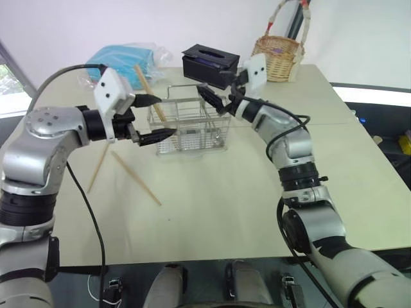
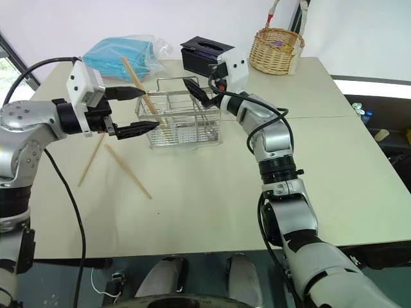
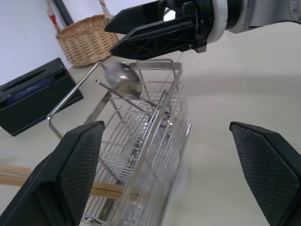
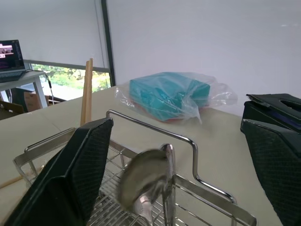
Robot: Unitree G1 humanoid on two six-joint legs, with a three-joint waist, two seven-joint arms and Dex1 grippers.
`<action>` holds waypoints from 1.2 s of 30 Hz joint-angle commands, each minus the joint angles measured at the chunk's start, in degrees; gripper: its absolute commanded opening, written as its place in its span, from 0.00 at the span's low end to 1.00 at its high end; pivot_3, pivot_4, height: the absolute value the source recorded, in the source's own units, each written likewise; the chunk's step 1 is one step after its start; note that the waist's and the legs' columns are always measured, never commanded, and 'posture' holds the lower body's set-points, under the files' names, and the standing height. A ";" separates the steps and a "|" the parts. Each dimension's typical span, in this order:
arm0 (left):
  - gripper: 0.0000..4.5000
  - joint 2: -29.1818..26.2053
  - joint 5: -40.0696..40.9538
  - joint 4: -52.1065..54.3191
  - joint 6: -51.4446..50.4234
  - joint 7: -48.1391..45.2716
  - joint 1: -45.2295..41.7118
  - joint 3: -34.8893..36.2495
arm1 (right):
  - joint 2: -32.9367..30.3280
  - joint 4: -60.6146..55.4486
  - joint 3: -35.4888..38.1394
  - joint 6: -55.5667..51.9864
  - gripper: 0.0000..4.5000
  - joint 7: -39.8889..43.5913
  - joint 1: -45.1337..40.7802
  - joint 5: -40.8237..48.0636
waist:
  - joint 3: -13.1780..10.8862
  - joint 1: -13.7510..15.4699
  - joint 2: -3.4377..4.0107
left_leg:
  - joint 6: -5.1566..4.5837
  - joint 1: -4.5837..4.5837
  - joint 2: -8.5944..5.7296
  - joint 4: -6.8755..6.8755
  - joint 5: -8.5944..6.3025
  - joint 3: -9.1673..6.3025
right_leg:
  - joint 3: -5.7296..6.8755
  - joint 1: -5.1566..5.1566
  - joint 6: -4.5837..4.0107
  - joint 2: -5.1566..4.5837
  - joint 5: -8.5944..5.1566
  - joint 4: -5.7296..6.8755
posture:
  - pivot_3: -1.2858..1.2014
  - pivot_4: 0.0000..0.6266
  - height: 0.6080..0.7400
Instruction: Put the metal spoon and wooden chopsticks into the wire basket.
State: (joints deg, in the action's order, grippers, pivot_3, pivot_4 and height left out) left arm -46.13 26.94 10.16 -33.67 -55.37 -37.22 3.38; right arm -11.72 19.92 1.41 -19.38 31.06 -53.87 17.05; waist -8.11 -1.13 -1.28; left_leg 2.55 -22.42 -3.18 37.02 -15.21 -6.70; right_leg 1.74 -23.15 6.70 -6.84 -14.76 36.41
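Observation:
The wire basket (image 1: 192, 117) stands mid-table. Two wooden chopsticks lean upright in its left end, and two more chopsticks (image 1: 98, 168) (image 1: 136, 178) lie on the table to the left of it. The metal spoon (image 3: 121, 77) is inside the basket, its bowl up by the raised handle and blurred; nothing grips it. My right gripper (image 1: 209, 97) hovers open just above the basket's far right end, over the spoon (image 4: 143, 181). At the basket's left end my left gripper (image 1: 166, 116) is open and empty, its fingers either side of the leaning chopsticks.
A black tissue box (image 1: 210, 63) sits right behind the wire basket. A wicker basket (image 1: 278, 58) stands at the back right, and a teal package in a plastic bag (image 1: 122, 61) at the back left. Bare tabletop lies in front.

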 commanded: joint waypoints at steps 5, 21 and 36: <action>1.00 -1.20 4.19 -2.58 -5.05 5.43 -3.23 9.63 | -12.81 -19.45 4.65 -9.88 0.95 11.74 -0.57 10.68 | 0.00 0.09 -0.02 | -0.02 -0.02 0.00 -0.01 -0.01 -0.01 | 0.01 0.05 0.01 0.00 0.00 -0.03 | 0.52 0.24 0.40; 1.00 -2.56 -14.46 -40.28 -14.84 20.03 -15.68 -1.49 | -37.33 -49.77 9.98 -22.93 0.95 27.84 29.43 27.24 | 0.06 0.68 -0.24 | -0.11 0.19 0.03 0.02 -0.07 0.04 | 0.07 0.43 0.16 -0.04 -0.09 -0.23 | 0.52 0.24 0.40; 1.00 6.51 -23.37 -77.18 -0.44 24.70 -28.11 -3.45 | -36.93 -57.10 15.35 -27.27 0.95 16.57 37.11 34.94 | 0.03 0.69 -0.64 | -0.15 0.00 0.02 0.03 -0.09 0.01 | 0.08 0.26 0.25 -0.29 -0.04 -0.25 | 0.52 0.24 0.40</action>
State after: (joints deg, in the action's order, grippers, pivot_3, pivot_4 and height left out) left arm -39.33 4.08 -65.90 -35.46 -31.62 -63.02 -1.32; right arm -48.35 -34.89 14.38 -46.62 48.95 -16.64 50.28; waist -8.08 -0.44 -1.92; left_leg 2.39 -22.42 -3.18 37.06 -15.30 -6.68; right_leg 1.83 -22.89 6.99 -7.16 -14.78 36.16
